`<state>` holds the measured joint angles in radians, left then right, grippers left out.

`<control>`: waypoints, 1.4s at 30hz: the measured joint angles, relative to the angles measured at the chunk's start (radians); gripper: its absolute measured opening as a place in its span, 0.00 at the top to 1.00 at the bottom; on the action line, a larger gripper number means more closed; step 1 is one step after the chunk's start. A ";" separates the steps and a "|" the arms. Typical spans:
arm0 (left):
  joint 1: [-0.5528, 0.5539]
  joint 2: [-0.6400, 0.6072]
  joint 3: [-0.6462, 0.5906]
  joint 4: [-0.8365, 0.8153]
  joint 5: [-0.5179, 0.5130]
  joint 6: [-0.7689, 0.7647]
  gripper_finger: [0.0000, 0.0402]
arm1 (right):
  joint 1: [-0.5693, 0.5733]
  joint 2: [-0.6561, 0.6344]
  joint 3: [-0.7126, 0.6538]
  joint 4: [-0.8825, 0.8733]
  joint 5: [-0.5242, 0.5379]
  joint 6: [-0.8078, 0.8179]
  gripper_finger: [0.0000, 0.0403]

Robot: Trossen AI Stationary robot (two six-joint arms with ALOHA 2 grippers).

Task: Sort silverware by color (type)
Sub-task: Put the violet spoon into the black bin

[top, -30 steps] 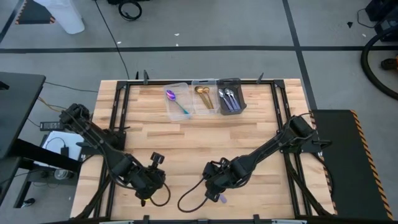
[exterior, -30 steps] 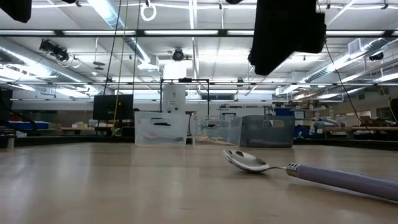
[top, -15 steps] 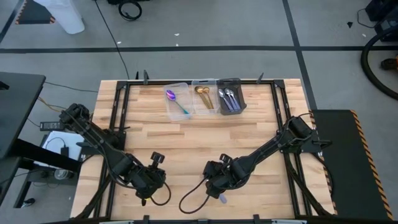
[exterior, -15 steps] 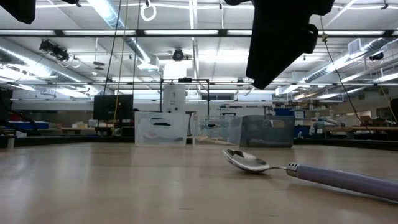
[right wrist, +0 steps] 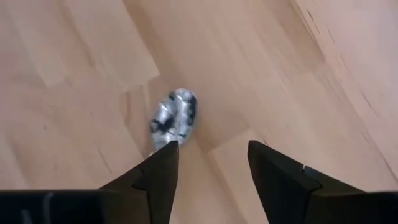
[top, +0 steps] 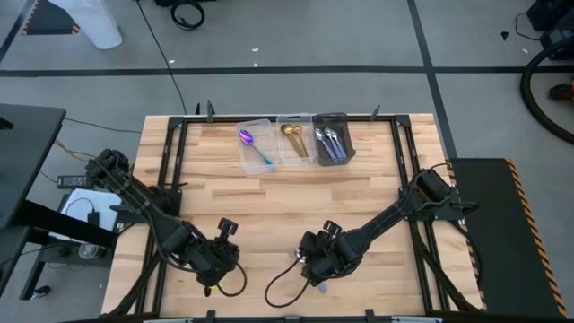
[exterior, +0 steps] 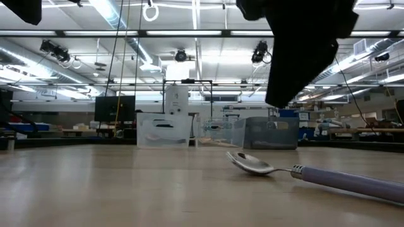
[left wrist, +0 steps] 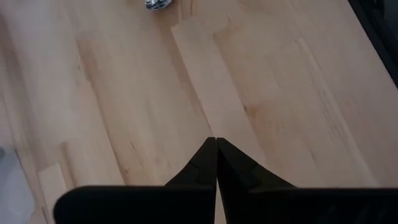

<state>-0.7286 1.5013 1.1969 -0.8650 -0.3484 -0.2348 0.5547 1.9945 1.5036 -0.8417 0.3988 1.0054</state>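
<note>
Our 2 arms, both reaching low over the near edge of the table

Our left gripper (left wrist: 216, 144) sits at the near left with its fingers pressed together to a point. Our right gripper (right wrist: 211, 155) hangs near the middle of the near edge, fingers (right wrist: 163, 169) spread apart, its arm stretching in from the right side.

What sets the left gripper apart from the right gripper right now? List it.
The left gripper has its fingers pressed shut; the right gripper has its fingers spread open. The left gripper has bare wood ahead of it; the right gripper points at the silver spoon, which lies loose on the table, ungripped. Both hang over the table's near edge, holding nothing.
</note>
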 joint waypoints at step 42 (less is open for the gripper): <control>0.053 0.001 0.000 -0.004 0.004 0.010 0.97 | 0.137 0.212 0.097 0.015 0.159 0.229 0.50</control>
<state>-0.6754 1.5021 1.1969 -0.8688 -0.3439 -0.2248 0.6921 2.2066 1.6006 -0.8271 0.5574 1.2340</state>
